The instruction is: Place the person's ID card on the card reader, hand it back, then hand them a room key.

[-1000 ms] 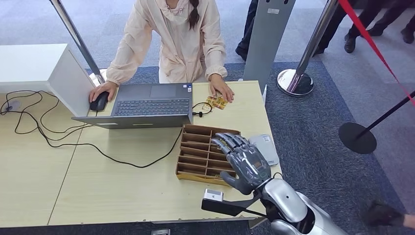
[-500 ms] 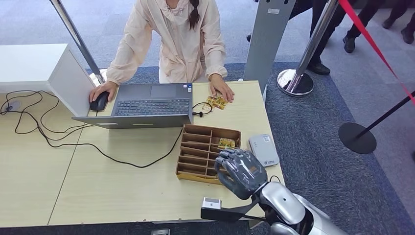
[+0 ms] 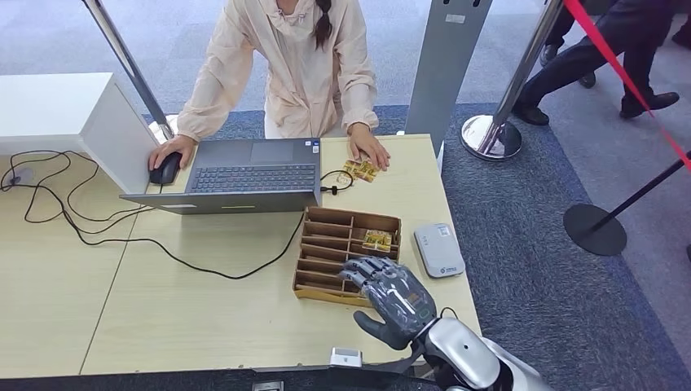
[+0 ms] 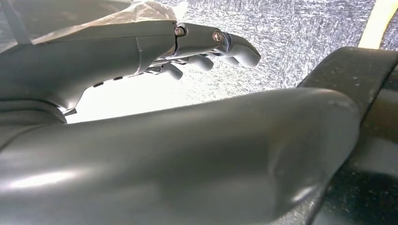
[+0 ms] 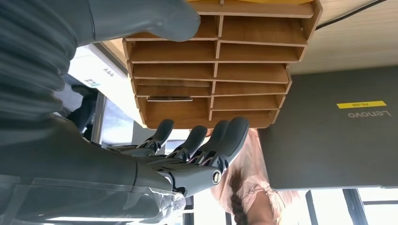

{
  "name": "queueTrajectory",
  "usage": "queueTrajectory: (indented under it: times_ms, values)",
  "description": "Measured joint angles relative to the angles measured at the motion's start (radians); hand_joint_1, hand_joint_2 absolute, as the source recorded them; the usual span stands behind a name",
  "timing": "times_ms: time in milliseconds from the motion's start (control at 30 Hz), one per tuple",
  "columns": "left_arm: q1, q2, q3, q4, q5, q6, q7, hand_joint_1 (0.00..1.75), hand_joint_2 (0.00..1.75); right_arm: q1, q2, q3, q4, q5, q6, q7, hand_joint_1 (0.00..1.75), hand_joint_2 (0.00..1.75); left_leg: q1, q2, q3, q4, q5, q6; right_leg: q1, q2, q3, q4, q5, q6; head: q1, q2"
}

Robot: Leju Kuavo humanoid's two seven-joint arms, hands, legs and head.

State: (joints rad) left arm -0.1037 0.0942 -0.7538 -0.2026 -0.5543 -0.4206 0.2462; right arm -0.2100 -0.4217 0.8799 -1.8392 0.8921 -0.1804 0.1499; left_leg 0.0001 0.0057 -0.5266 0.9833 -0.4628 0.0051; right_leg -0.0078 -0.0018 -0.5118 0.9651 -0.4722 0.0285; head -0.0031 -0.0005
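My right hand (image 3: 391, 297) hovers over the near right corner of the wooden compartment tray (image 3: 326, 213), fingers apart and holding nothing. A gold patterned card (image 3: 377, 239) lies in a far right compartment, just beyond the fingertips. The grey card reader (image 3: 438, 249) lies right of the tray. More gold cards (image 3: 361, 169) lie at the far table edge under the person's hand (image 3: 368, 151). In the right wrist view, my right hand (image 5: 187, 154) reaches over the tray (image 5: 263, 70), where a thin card (image 5: 170, 99) sits in one slot. My left hand (image 4: 202, 51) hangs beside my body, fingers extended and empty.
A person (image 3: 285, 65) stands across the table with one hand on a mouse (image 3: 167, 169) beside an open laptop (image 3: 253, 175). Black cables (image 3: 98, 232) trail over the left half of the table. A white box (image 3: 57, 114) sits at far left. A stanchion base (image 3: 491, 137) stands on the carpet.
My right hand has drawn back from over the tray's far right compartments toward the near edge, opening slightly. The gold card in the tray has come into sight.
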Motion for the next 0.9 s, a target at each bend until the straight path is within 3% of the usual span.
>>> queueTrajectory:
  times_ms: [900]
  values:
    - [0.000, 0.000, 0.000, 0.000, 0.000, 0.001, 0.010, 0.00, 0.00, 0.037, 0.089, 0.108, 0.147, -0.011, -0.196, 0.011, 0.93, 1.75, 0.000, 0.000, 0.000, 0.000, 0.000, 0.000, 0.000, 0.000, 0.000, 0.000, 0.000, 0.000, 0.000, 0.000]
